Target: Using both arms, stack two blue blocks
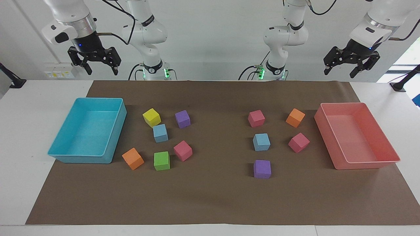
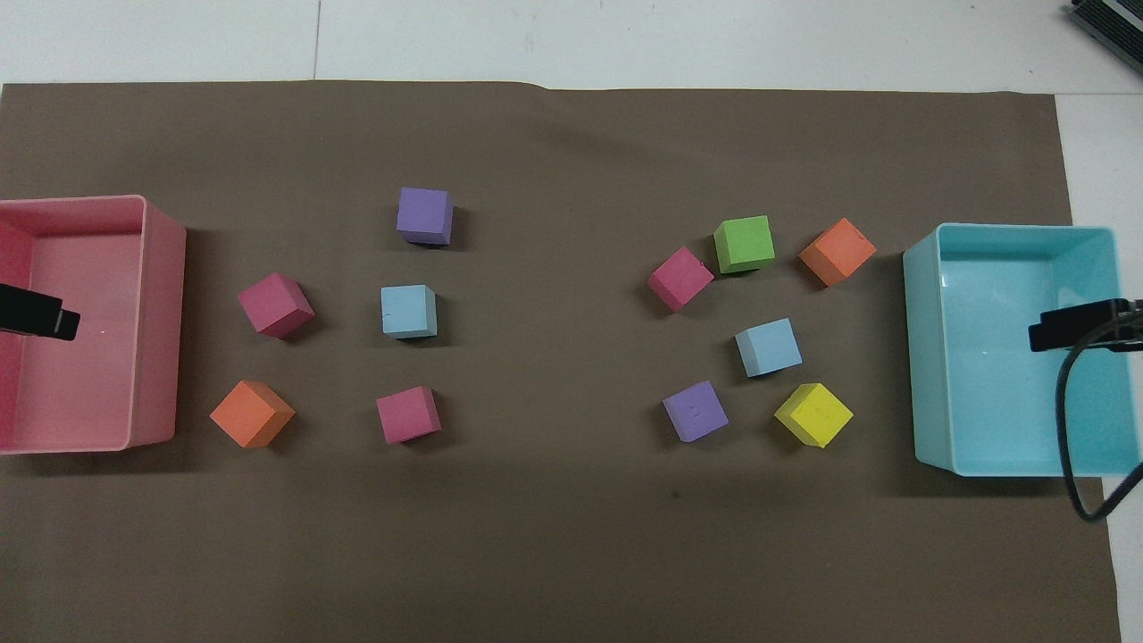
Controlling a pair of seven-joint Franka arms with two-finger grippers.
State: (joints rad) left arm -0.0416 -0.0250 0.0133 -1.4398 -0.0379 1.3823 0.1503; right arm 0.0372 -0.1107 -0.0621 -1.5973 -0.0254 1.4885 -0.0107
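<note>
Two blue blocks lie flat on the brown paper mat (image 1: pixel 213 196), well apart and neither stacked: one blue block (image 1: pixel 160 133) sits in the cluster toward the right arm's end, just beside a yellow cube (image 1: pixel 151 117); the other blue block (image 1: pixel 261 142) sits in the cluster toward the left arm's end, between a pink cube (image 1: pixel 256 118) nearer the robots and a purple cube (image 1: pixel 262 169) farther from them. Counted across the mat: two blue, two purple, two orange, three pink, one yellow and one green cube (image 1: pixel 161 160), eleven in all. Two trays stand at the ends, one turquoise tray (image 1: pixel 115 131) and one pink tray (image 1: pixel 328 131). The right gripper (image 1: pixel 95 65) hangs raised over the turquoise tray's end, fingers spread, holding nothing. The left gripper (image 1: pixel 351 67) hangs raised over the pink tray's end, likewise spread and empty.
</note>
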